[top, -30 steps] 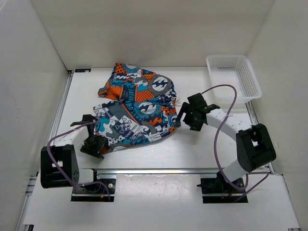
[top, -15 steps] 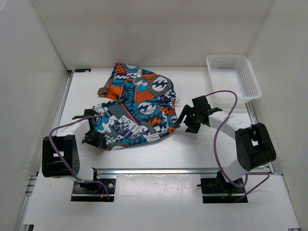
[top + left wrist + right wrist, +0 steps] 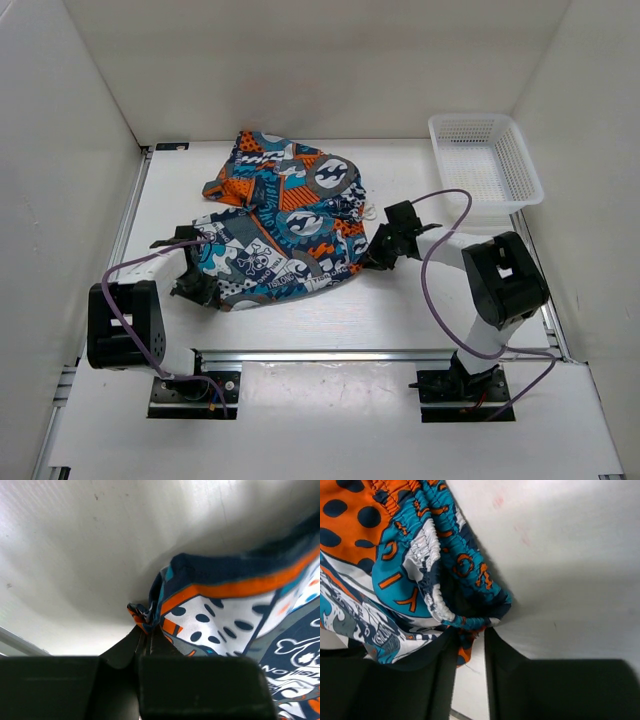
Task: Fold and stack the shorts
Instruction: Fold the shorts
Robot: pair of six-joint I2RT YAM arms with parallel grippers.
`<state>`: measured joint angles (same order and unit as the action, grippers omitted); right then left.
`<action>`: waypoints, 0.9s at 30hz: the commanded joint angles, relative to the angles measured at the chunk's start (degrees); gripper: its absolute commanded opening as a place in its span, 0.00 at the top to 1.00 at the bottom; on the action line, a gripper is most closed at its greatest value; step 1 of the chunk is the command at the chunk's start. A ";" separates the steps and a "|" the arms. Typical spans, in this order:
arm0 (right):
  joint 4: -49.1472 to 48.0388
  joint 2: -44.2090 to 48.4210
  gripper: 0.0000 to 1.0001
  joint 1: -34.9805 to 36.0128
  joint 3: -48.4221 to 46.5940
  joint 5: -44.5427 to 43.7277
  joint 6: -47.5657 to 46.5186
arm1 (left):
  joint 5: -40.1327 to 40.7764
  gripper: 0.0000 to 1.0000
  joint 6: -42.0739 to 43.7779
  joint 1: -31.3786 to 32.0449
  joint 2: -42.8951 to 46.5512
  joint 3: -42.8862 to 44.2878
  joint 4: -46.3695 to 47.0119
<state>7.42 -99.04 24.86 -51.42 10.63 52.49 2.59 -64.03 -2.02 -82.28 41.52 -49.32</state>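
Observation:
The patchwork-print shorts (image 3: 285, 215) lie crumpled in the middle of the table. My left gripper (image 3: 200, 285) is at their near-left corner. In the left wrist view it (image 3: 146, 630) is shut on a small bunched fold of the shorts' hem (image 3: 145, 615). My right gripper (image 3: 368, 258) is at the shorts' right edge. In the right wrist view its jaws (image 3: 470, 630) stand narrow around the gathered teal waistband (image 3: 470, 622), with a sliver of table showing between the fingers lower down.
A white mesh basket (image 3: 485, 160) stands at the back right corner of the table. White walls enclose the table on the left, back and right. A metal rail (image 3: 350, 354) runs along the near edge by the arm bases.
My left gripper moved up to the shorts' near-left corner and shut on the hem. My right gripper slid left onto the waistband edge and narrowed from wide open.

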 commanded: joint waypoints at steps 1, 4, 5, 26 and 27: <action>-1.44 -3.17 0.82 0.63 -2.54 -3.95 0.33 | 1.10 0.90 1.36 0.26 2.04 1.90 1.16; 0.04 -3.17 1.00 0.63 -5.25 -6.06 -0.19 | 1.72 0.90 2.50 0.26 2.04 2.43 1.16; 2.57 -3.17 1.00 0.63 -6.23 -7.02 -1.93 | 1.72 0.90 3.12 0.26 2.65 3.47 1.16; 35.37 31.08 1.00 0.63 -37.86 -8.19 -23.92 | 8.38 0.90 19.46 -0.79 25.32 64.10 -15.71; 36.34 32.15 1.00 0.63 -39.44 -8.17 -24.88 | 8.40 0.90 19.47 -0.79 25.33 66.65 -16.41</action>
<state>34.74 -70.98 27.03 -86.61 4.49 33.80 2.70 -48.90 -1.63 -58.59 101.93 -63.40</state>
